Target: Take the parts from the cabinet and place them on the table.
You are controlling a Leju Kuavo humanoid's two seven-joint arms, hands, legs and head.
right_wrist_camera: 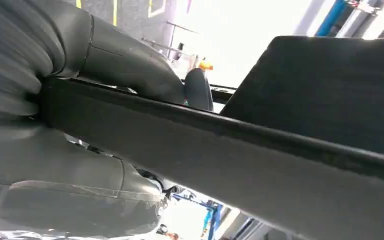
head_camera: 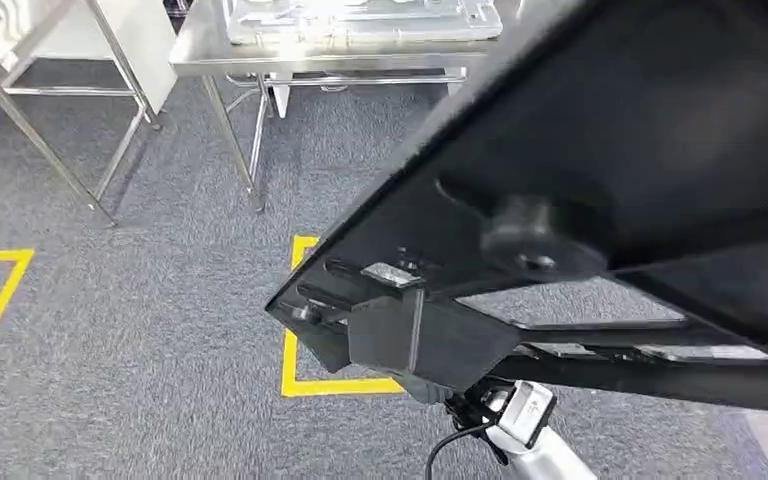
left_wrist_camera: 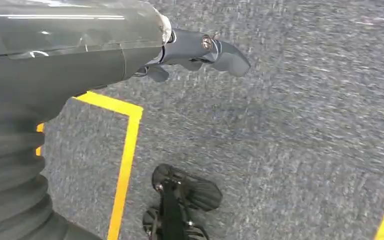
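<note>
A large flat black part (head_camera: 610, 130) with bars and a round boss looms close in the head view, tilted over the floor. In the right wrist view my right hand (right_wrist_camera: 115, 60) grips one of the black part's (right_wrist_camera: 280, 165) long bars, thumb on one side and fingers on the other. My silver right forearm (head_camera: 530, 440) rises beneath the part, which hides the hand there. The steel table (head_camera: 200, 55) stands ahead across the carpet. My left hand (left_wrist_camera: 195, 50) hangs over the floor, fingers apart, holding nothing.
A pale tray (head_camera: 360, 20) lies on the steel table. A second metal-legged stand (head_camera: 60, 120) is at the far left. Yellow tape lines (head_camera: 305, 380) mark the grey carpet, one corner (left_wrist_camera: 127, 150) below my left hand.
</note>
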